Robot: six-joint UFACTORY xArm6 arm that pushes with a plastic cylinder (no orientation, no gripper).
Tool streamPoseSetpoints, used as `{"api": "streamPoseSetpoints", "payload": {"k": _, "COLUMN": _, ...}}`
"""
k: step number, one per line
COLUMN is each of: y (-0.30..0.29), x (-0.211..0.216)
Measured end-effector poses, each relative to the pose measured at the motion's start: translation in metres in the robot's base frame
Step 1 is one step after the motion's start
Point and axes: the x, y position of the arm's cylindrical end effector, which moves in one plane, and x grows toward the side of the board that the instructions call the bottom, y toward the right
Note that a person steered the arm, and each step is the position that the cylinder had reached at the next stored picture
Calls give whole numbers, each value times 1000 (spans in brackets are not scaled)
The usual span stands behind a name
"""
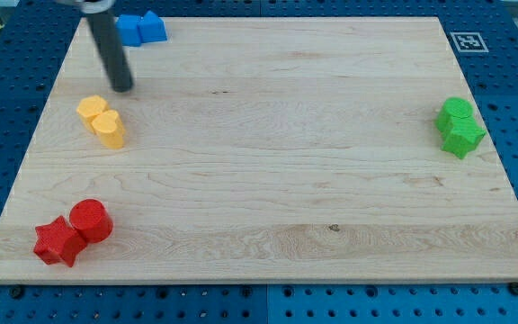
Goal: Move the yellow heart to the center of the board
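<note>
The yellow heart (109, 129) lies at the view's left on the wooden board (268, 153), touching a yellow hexagon (92, 109) just up and left of it. My tip (122, 88) is on the board a little above and to the right of both yellow blocks, apart from them. The rod rises from the tip toward the view's top left.
Two blue blocks (141, 29) sit at the top left edge. A red star (58, 241) and a red cylinder (90, 220) touch at the bottom left. Two green blocks (459, 126) sit at the right edge. A marker tag (465, 40) is at the top right corner.
</note>
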Motion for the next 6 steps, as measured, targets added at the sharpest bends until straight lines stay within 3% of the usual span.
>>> {"api": "streamPoseSetpoints", "payload": {"k": 1, "y": -30, "x": -9}}
{"api": "streamPoseSetpoints", "payload": {"k": 2, "y": -74, "x": 9}}
{"api": "streamPoseSetpoints", "payload": {"k": 3, "y": -68, "x": 38}}
{"api": "streamPoseSetpoints", "payload": {"k": 4, "y": -32, "x": 73}}
{"api": "streamPoseSetpoints", "payload": {"k": 6, "y": 78, "x": 100}}
